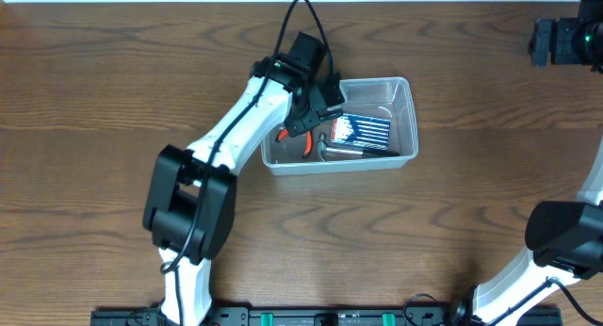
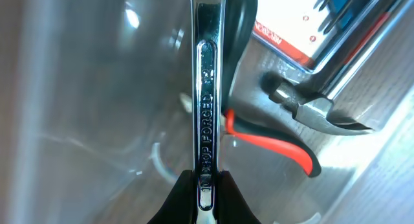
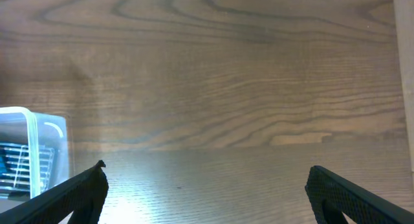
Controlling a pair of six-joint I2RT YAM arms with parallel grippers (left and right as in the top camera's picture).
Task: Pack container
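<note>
a steel wrench (image 2: 206,88) stamped "drop forged" runs straight ahead of me, crossing over red-handled pliers (image 2: 275,145). beside them lies a blue pack of small tools (image 1: 363,131), both in a clear plastic tub below the wrench in my left gripper.

Arms: you have two, the left arm (image 1: 236,119) and the right arm (image 1: 561,234).
Grippers: you have two, the left gripper (image 2: 205,185) and the right gripper (image 3: 206,179).
Tubs: you see one container (image 1: 388,92).
Spanners: one wrench (image 2: 206,88).
Red-handled tools: one pliers (image 2: 278,146).
Blue-and-red packets: one pack (image 1: 361,130).
Unclear items: one chrome tool (image 2: 323,114).
</note>
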